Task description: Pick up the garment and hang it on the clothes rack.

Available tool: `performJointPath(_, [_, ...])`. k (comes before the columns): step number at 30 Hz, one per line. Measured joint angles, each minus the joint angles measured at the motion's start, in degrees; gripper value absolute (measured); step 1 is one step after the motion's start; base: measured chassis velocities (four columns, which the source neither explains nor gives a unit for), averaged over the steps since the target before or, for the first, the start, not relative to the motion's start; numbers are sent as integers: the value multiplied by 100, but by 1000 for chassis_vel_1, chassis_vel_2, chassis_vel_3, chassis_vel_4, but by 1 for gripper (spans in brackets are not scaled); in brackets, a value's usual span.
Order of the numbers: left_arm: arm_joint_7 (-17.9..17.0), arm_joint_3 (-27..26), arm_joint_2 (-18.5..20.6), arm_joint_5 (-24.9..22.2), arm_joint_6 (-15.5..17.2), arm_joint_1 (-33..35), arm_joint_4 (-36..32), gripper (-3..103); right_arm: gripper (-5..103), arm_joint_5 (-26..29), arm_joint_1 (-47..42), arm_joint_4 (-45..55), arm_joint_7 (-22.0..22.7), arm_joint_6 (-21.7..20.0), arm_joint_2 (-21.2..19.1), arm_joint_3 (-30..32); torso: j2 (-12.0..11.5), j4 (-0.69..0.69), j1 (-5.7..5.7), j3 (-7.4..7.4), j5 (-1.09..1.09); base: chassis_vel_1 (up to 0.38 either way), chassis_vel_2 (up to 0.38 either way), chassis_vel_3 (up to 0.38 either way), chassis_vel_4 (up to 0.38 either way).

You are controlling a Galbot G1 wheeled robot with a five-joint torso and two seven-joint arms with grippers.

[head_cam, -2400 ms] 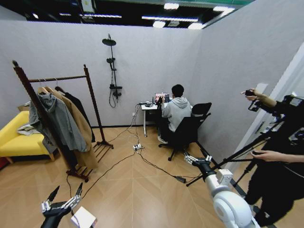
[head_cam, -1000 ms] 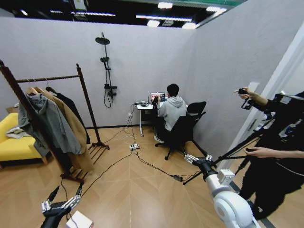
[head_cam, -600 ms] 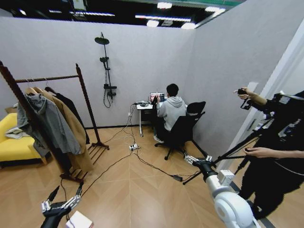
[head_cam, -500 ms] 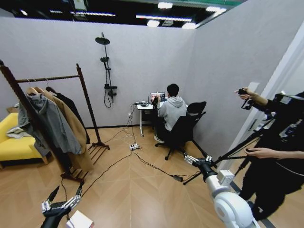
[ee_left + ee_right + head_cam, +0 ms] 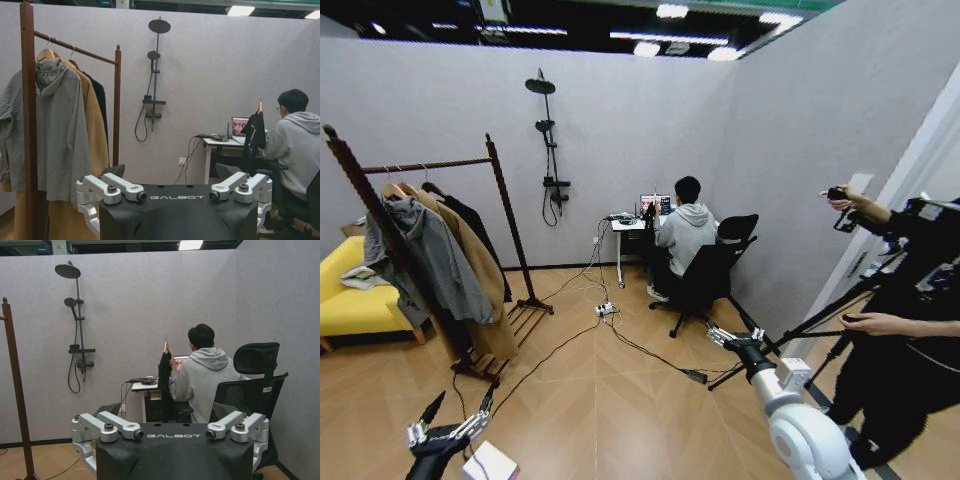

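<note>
Rack (image 5: 440, 165) at far left, near post top close to frame edge; grey jacket (image 5: 430, 255) and tan coat (image 5: 480, 275) cover most of black coat behind them. Garment (image 5: 650, 222) hangs by desk (image 5: 632, 226), well apart from rack, small and hard to make out; hook tip just visible. Left gripper (image 5: 455, 415) low at bottom edge, fingers spread, empty. Right gripper (image 5: 730, 338) held forward low right, fingers apart, empty.
</note>
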Motion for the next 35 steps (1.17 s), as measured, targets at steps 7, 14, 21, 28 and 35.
performJointPath(7, [0, 0, 0, 0, 0, 0, 0, 100, 100, -4, -2, -21, -15, 2, 79, -63, 0, 1, 0, 0, 0, 0, 0, 0, 0])
performJointPath(14, [0, 0, 0, 0, 0, 0, 0, 100, 100, -17, -73, 3, -8, 12, 50, -46, 0, 0, 0, 0, 0, 0, 0, 0, 0])
performJointPath(21, [0, 0, 0, 0, 0, 0, 0, 100, 100, 13, -60, -7, 11, 33, -37, -29, 0, 0, 0, 0, 0, 0, 0, 0, 0])
performJointPath(28, [0, 0, 0, 0, 0, 0, 0, 100, 100, 217, 201, -10, 318, -93, -424, -332, 0, 0, 0, 0, 1, 0, 0, 0, 0])
performJointPath(35, [0, 0, 0, 0, 0, 0, 0, 100, 100, 159, 414, 127, 453, -254, -378, -630, 0, 0, 0, 0, 0, 0, 0, 0, 0])
